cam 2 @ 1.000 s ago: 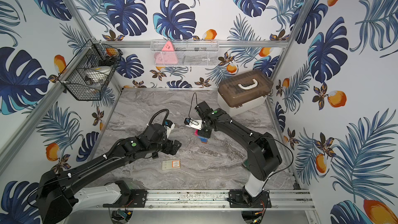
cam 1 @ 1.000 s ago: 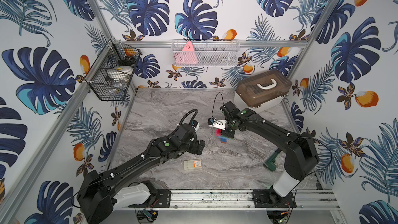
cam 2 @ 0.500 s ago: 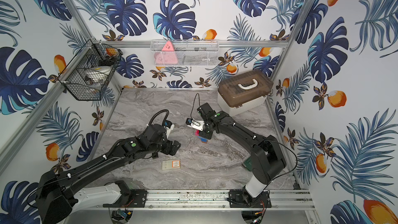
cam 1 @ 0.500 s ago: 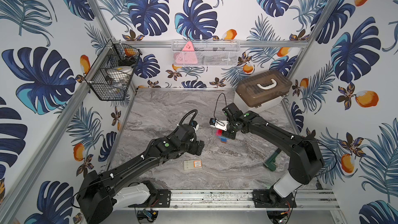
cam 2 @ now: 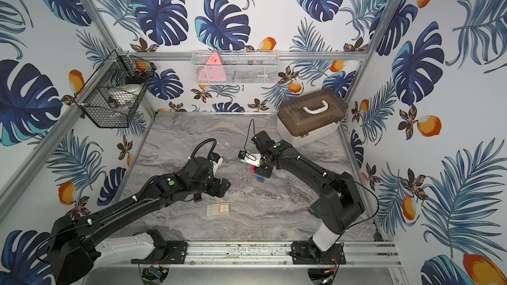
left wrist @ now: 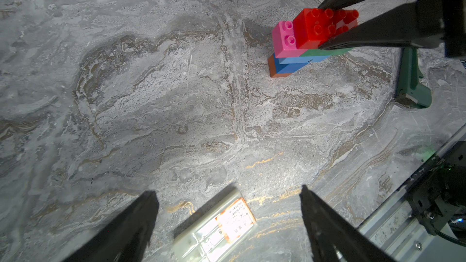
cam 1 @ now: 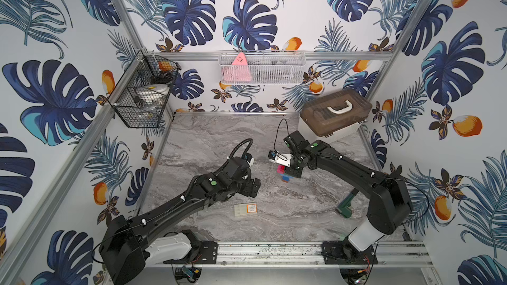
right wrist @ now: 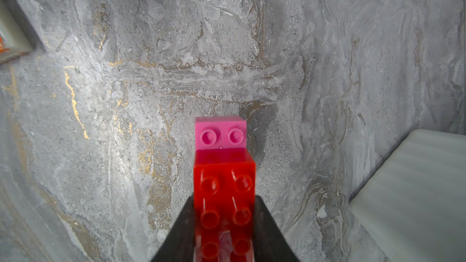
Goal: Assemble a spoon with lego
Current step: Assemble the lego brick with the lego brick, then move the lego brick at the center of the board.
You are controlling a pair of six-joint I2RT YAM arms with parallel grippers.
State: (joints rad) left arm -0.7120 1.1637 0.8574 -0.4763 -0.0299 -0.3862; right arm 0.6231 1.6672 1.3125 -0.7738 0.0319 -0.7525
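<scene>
The spoon (left wrist: 300, 49), a small multicoloured studded-brick stack, is stood on the grey marbled bench (left wrist: 151, 97), its red top brick (left wrist: 317, 27) clenched between the right fingers (left wrist: 378, 34), seemingly to be pressed home, while the left fingers (left wrist: 121, 230) are spread empty, well apart.

Blurred, edge-cropped red brick (right wrist: 224, 197), green tool (cam 1: 345, 209) partly hidden
</scene>
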